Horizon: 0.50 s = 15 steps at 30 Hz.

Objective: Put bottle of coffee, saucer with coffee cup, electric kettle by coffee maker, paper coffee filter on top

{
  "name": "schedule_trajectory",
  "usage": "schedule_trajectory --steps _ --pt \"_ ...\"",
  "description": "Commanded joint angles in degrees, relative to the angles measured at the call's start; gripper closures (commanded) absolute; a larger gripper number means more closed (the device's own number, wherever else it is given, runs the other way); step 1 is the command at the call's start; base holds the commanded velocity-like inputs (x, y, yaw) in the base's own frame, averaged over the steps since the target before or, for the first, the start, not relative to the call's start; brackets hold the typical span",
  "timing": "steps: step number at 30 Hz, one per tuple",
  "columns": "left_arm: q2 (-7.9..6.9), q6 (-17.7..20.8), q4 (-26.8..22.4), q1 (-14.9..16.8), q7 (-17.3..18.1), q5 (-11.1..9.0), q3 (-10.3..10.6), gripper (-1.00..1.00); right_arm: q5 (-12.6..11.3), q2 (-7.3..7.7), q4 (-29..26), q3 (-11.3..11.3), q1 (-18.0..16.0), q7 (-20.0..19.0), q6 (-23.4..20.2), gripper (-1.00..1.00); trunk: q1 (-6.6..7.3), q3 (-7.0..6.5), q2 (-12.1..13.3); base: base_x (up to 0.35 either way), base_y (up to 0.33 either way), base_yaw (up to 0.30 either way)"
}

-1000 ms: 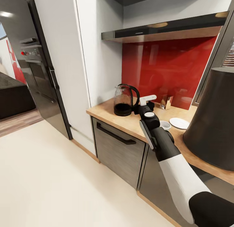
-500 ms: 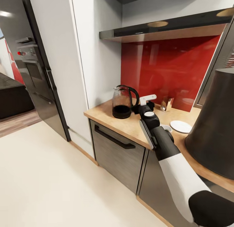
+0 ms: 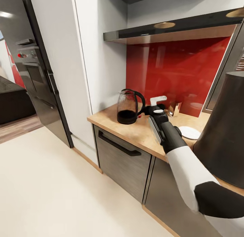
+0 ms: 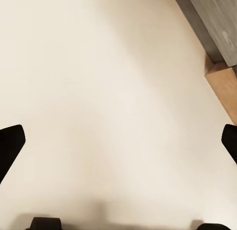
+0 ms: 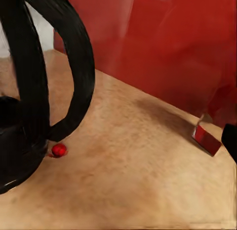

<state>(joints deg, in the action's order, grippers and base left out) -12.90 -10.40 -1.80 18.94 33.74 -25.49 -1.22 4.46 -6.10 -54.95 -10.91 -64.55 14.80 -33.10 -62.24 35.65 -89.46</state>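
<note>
1 arm reaches for the electric kettle on the countertop, far from the coffee maker; its right pincer, fingers spread and empty, must next close on the black handle.

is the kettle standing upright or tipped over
Upright: the electric kettle sits flat on its black base on the kitchen countertop, handle loop vertical.
</note>
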Motion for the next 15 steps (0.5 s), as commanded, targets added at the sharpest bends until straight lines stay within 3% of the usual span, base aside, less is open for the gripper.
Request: schedule_trajectory --steps 1,8,15 --pt "-0.01 -0.25 0.10 0.05 0.19 0.09 -0.10 -1.00 0.37 0.01 2.12 1.77 -0.76 0.05 1.07 -1.00 0.01 0.06 -0.03 0.000 0.000 0.000" --pt "-0.01 -0.24 0.07 0.05 0.19 0.09 -0.10 -1.00 0.37 0.11 12.14 4.89 -3.70 0.05 6.72 -1.00 0.01 0.06 -0.03 0.000 0.000 0.000" --pt "-0.02 -0.23 0.04 0.05 0.27 0.09 -0.10 -1.00 0.29 0.04 12.83 5.09 -4.59 0.00 7.06 -1.00 0.01 0.06 -0.03 0.095 0.027 0.000"
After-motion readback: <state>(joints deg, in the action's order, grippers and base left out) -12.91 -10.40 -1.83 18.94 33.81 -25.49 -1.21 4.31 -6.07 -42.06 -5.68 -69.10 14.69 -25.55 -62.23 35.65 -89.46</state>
